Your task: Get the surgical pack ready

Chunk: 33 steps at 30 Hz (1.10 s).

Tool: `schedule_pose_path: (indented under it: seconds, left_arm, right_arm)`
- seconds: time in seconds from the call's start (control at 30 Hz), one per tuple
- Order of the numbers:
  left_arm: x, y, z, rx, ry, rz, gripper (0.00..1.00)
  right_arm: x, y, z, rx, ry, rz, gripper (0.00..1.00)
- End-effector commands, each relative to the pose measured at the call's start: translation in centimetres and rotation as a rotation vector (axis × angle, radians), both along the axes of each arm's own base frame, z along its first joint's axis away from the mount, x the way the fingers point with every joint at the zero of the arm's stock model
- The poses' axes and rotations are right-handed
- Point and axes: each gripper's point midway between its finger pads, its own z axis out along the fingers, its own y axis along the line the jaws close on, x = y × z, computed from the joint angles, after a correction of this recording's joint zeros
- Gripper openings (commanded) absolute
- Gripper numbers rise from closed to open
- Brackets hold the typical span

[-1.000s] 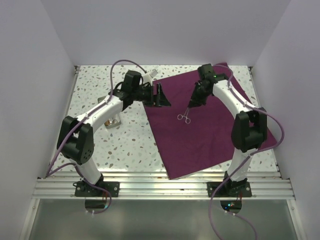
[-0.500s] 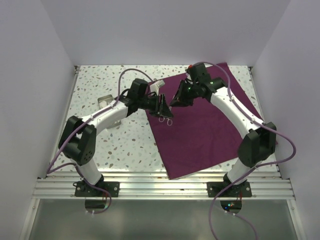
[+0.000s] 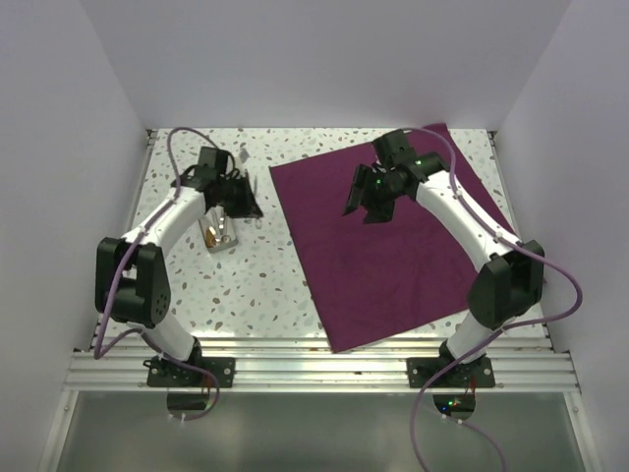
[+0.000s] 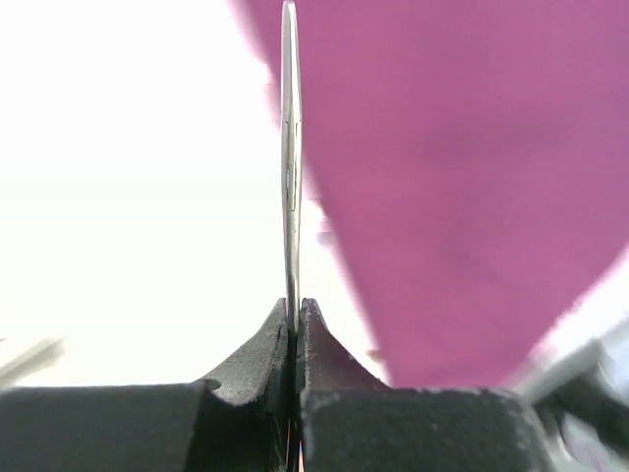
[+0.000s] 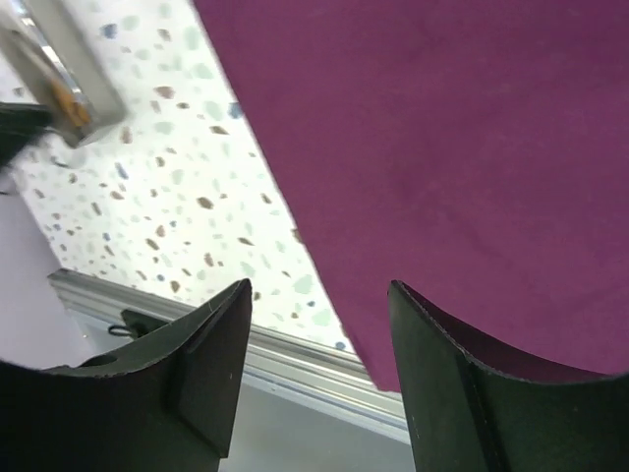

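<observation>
The purple cloth (image 3: 393, 256) lies flat and unfolded on the right half of the table (image 3: 246, 285), reaching from the far edge almost to the near edge. The steel tray (image 3: 218, 234) sits on bare tabletop toward the left edge, apart from the cloth. The left gripper (image 4: 295, 313) hangs above bare tabletop between the tray and the cloth, jaws clamped on a thin steel instrument (image 4: 289, 147) seen edge-on. The right gripper (image 5: 316, 287) hovers above the far part of the cloth, jaws spread apart with nothing between them.
</observation>
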Motion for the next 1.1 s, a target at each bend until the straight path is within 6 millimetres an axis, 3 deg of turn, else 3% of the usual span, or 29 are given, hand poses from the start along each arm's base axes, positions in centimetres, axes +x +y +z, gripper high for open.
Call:
schedule_pose_path:
  seconds: [0.0,0.07,0.13,0.3,0.33,0.37,0.47,0.57,0.8,1.07]
  left_arm:
    - [1.3,8.7,-2.0,0.257,0.047,0.156,0.00]
    - [2.1,11.3,-3.1,0.279,0.083,0.218,0.00]
    - [3.2,12.5,-4.0,0.287,0.107,0.245,0.00]
    - [5.1,14.9,-5.4,0.329,0.149,0.314,0.03]
    - [5.2,15.0,-5.5,0.331,0.154,0.314,0.07]
    - [5.2,15.1,-5.7,0.335,0.161,0.315,0.20]
    - [5.0,16.1,-6.5,0.382,0.187,0.345,0.44]
    - [4.6,17.2,-6.1,0.408,0.180,0.379,0.51]
    - [3.2,21.4,-5.0,0.556,0.152,0.493,0.52]
    - [2.6,21.3,-9.1,0.523,0.237,0.462,0.46]
  right_arm:
    - [-1.3,-3.7,-1.9,-0.090,0.062,-0.017,0.61]
    - [-1.5,-5.2,-2.5,-0.061,0.076,-0.047,0.61]
    - [-1.5,-6.4,-2.9,-0.059,0.080,-0.061,0.61]
    - [-2.0,-7.0,-3.7,-0.080,0.119,-0.025,0.61]
    - [-1.9,-6.9,-3.8,-0.077,0.118,-0.019,0.61]
    - [-1.8,-6.8,-3.8,-0.075,0.113,-0.013,0.61]
    - [-1.6,-6.4,-4.2,-0.056,0.115,-0.010,0.61]
    - [-1.5,-6.1,-4.7,-0.042,0.130,-0.008,0.61]
    - [-1.5,-5.9,-5.5,-0.042,0.142,0.016,0.61]
    - [-2.0,-5.7,-6.2,-0.023,0.160,0.022,0.61]
